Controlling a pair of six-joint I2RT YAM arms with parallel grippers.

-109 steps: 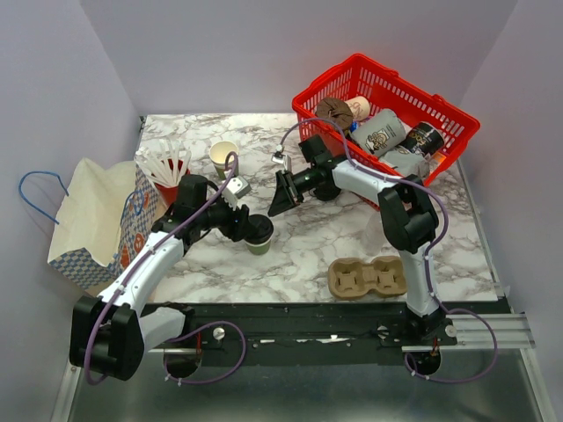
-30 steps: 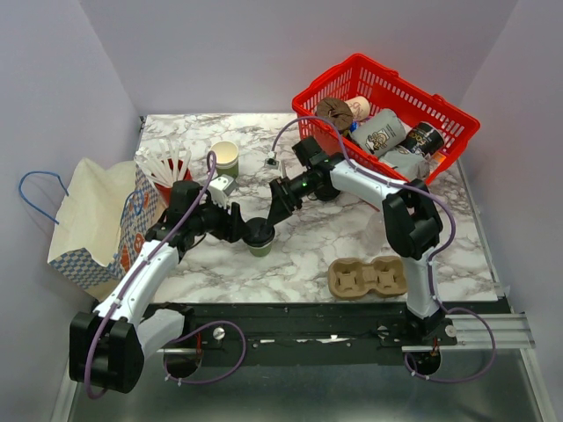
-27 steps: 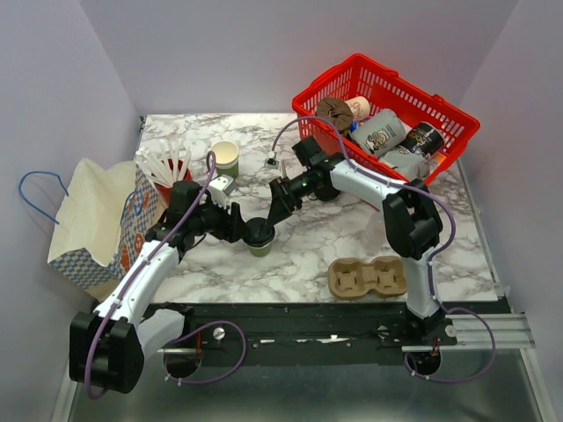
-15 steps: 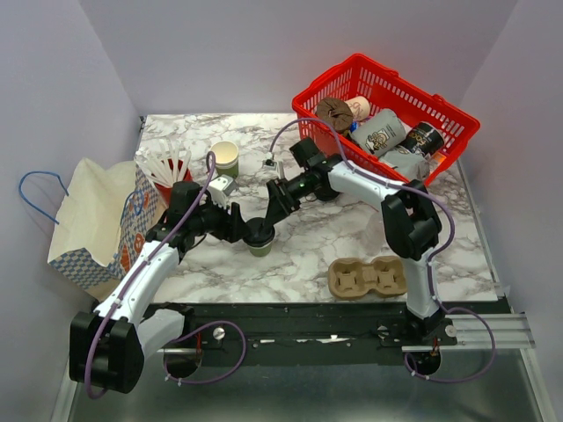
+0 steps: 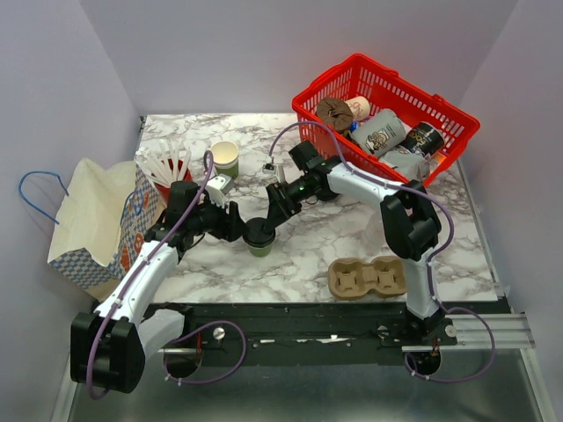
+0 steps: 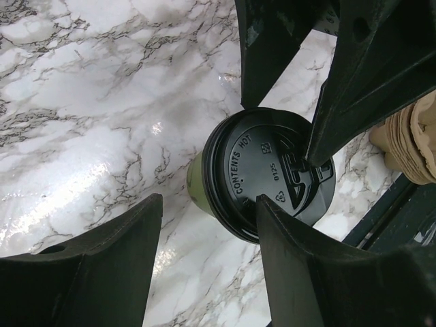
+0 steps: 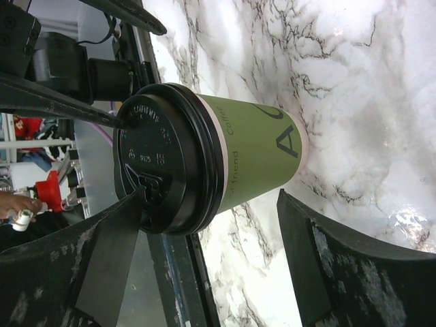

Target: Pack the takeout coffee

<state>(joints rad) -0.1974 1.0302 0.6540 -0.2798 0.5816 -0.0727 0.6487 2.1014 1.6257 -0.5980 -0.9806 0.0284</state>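
The takeout coffee point(image 5: 259, 236), an olive-green paper cup with a black lid, stands upright on the marble table point(image 5: 334, 237) near the middle. My left gripper point(image 5: 239, 225) comes at it from the left, open. In the left wrist view one fingertip point(image 6: 262, 204) rests against the rim of the lid point(image 6: 269, 174), and the cup lies beyond the jaws, not between them. My right gripper point(image 5: 271, 214) reaches in from the upper right, open. In the right wrist view the takeout coffee point(image 7: 252, 157) sits just past the gap, with one fingertip point(image 7: 136, 199) against the lid's top.
A red basket point(image 5: 327, 75) with cans stands at the back right. A cardboard cup carrier point(image 5: 368, 277) lies near the front edge. A lidless paper cup point(image 5: 225, 158), a red cup of white utensils point(image 5: 167, 167) and an open paper bag point(image 5: 92, 220) are on the left.
My right gripper has crept a little toward the front, toward the cup's lid. The left arm has shifted and turned a little; the cup has stayed about where it was.
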